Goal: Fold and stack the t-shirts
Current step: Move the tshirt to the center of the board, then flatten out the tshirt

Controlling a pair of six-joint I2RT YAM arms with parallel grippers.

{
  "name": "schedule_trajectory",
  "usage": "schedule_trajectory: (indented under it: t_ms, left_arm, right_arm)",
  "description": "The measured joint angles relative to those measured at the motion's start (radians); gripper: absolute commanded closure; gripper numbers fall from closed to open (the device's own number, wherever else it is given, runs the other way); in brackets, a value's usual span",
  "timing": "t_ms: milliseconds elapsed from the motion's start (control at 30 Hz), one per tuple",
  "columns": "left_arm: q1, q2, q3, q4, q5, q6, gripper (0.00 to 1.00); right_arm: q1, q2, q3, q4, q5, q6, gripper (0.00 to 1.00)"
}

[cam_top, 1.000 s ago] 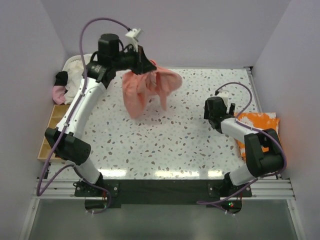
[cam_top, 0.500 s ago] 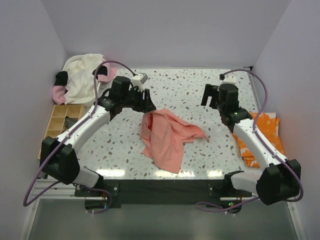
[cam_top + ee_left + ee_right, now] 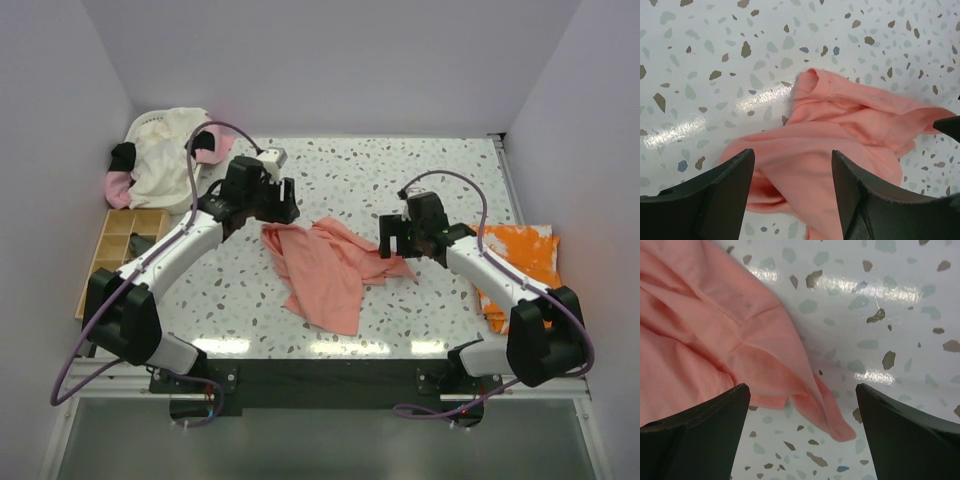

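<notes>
The salmon-pink t-shirt (image 3: 325, 275) lies crumpled on the desk (image 3: 240, 300), a loose tongue of cloth nearest. Both arms hover just over it, jaws apart, holding nothing: the right end effector (image 3: 392, 240) above its pointed right corner, the left end effector (image 3: 281, 205) above its far-left rolled edge. Best to pinch single layers at those edges and draw them apart until flat. The folded orange t-shirt (image 3: 520, 262) at the right marks the stack; cream and pink ones (image 3: 165, 160) lie far left.

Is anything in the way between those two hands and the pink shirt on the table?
Nothing visible. The left hand and right hand both hang open directly over the pink shirt, one at each side of it.
</notes>
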Motion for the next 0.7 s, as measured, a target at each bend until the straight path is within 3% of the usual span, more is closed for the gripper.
schedule_trajectory:
  t_ms: [133, 267, 300, 333, 367, 400, 567, 700]
  left_arm:
    - [0.0, 0.024, -0.036, -0.011, -0.013, -0.002, 0.37]
    - [0.0, 0.042, -0.08, -0.018, -0.018, -0.008, 0.63]
    - [0.0, 0.044, -0.088, -0.021, -0.019, -0.007, 0.69]
    - [0.0, 0.047, -0.09, -0.024, -0.019, -0.012, 0.94]
    - [0.0, 0.05, -0.09, -0.026, -0.02, -0.012, 1.0]
    - [0.0, 0.055, -0.09, -0.026, -0.02, -0.017, 1.0]
    - [0.0, 0.079, -0.088, -0.037, -0.023, -0.01, 1.0]
    - [0.0, 0.078, -0.003, -0.122, -0.04, -0.005, 1.0]
  right_arm:
    - [0.0, 0.029, -0.021, -0.055, -0.003, -0.001, 0.12]
    - [0.0, 0.066, -0.021, -0.075, -0.005, -0.012, 0.51]
    - [0.0, 0.072, -0.021, -0.077, -0.005, -0.013, 0.68]
    - [0.0, 0.078, -0.021, -0.077, -0.005, -0.018, 0.85]
    - [0.0, 0.083, -0.021, -0.077, -0.005, -0.024, 0.96]
    - [0.0, 0.087, -0.02, -0.077, -0.006, -0.027, 1.0]
    - [0.0, 0.073, -0.008, -0.08, -0.004, -0.028, 1.0]
    - [0.0, -0.082, 0.072, -0.124, 0.019, -0.028, 1.0]
